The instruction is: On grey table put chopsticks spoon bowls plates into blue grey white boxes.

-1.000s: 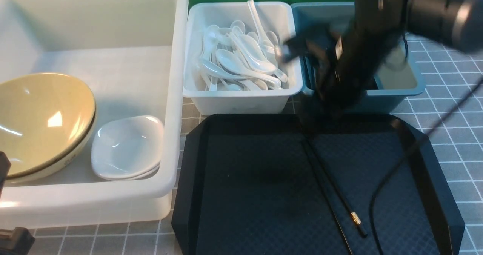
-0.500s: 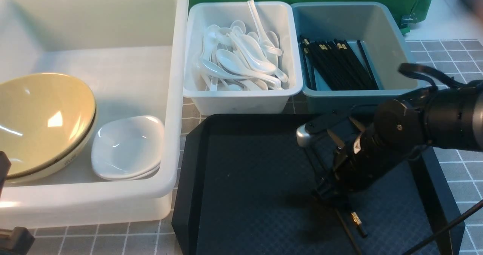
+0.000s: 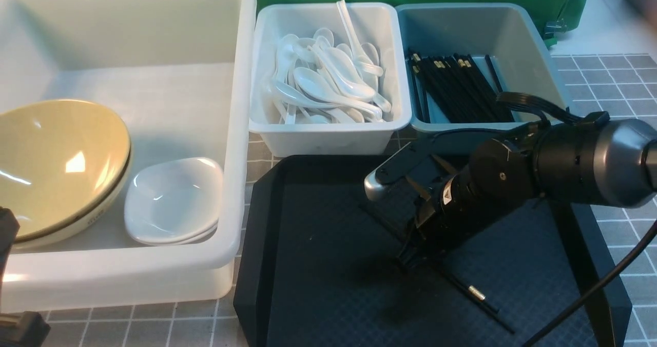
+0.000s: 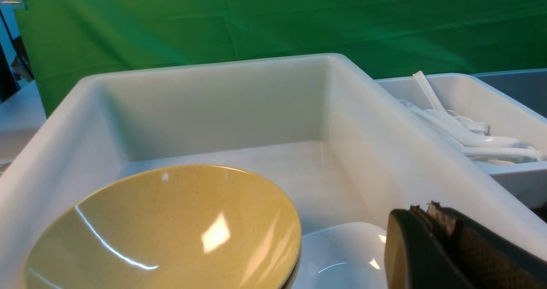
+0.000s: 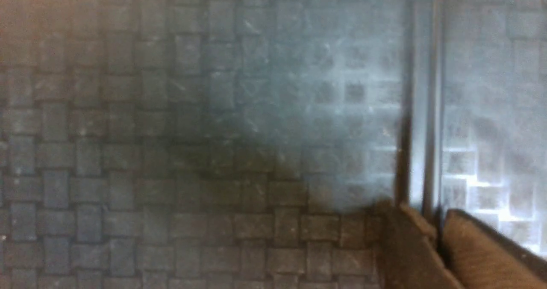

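The right gripper [image 3: 410, 257] has swung down from over the blue-grey box [image 3: 539, 64] onto the black tray [image 3: 318, 265], and its jaws have gone from spread wide to clenched on the chopsticks [image 3: 477, 294]. The sticks have turned with it. They now run from 10 o'clock to 4 o'clock across the tray, gold band at the 4 o'clock end, where they lay steeper before.

In the right wrist view the pads [image 5: 474, 255] pinch a thin dark stick just over the woven tray floor; I cannot tell whether both sticks are caught.

The left gripper [image 4: 431, 220] sits clenched and empty by the large tub [image 4: 213, 71], which holds the bowl [image 3: 56, 162] and plates [image 3: 172, 198].

Nothing else lies loose on the tray, so this is probably the last pick. What remains is a lift and a carry toward 1 o'clock, to the blue-grey box.
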### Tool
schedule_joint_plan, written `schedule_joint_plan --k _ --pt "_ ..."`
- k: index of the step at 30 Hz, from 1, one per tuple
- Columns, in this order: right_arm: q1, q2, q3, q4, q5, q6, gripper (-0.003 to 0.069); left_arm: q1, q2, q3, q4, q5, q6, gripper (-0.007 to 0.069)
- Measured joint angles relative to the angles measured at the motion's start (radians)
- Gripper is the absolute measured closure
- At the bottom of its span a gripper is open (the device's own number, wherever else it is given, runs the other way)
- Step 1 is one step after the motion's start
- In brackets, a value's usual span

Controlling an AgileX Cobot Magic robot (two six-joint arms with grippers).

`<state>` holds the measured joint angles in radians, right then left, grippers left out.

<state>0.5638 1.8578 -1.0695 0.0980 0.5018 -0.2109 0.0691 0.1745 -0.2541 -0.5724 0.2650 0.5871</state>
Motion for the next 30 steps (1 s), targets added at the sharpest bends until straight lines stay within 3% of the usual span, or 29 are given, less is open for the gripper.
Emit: schedule_joint_plan --k 6,12,17,20,22,26,29,30 --pt "0.005 -0.105 0.019 0.000 0.114 -0.001 0.0545 0.000 0.000 0.000 0.000 0.001 0.000 0.0636" --pt "0.005 -0.343 0.020 -0.061 0.074 -0.019 0.0545 0.000 0.000 0.000 0.000 0.001 0.001 0.0636" --pt "-0.049 -0.434 0.020 -0.220 -0.216 -0.011 0.0545 0.000 0.000 0.000 0.000 0.001 0.001 0.0636" --pt "-0.158 -0.387 0.017 -0.244 -0.600 0.018 0.0545 0.000 0.000 0.000 0.000 0.000 0.001 0.0636" --pt "-0.204 -0.332 0.000 -0.243 -0.760 0.071 0.0545 0.000 0.000 0.000 0.000 -0.001 0.001 0.0636" --pt "-0.274 -0.177 -0.103 -0.241 -0.855 0.198 0.0511 0.000 0.000 0.000 0.000 -0.011 0.001 0.0636" --pt "-0.296 -0.087 -0.171 -0.240 -0.785 0.247 0.0427 0.000 0.000 0.000 0.000 -0.013 0.001 0.0636" --pt "-0.300 -0.056 -0.204 -0.240 -0.698 0.269 0.0356 0.000 0.000 0.000 0.000 -0.013 0.001 0.0636"
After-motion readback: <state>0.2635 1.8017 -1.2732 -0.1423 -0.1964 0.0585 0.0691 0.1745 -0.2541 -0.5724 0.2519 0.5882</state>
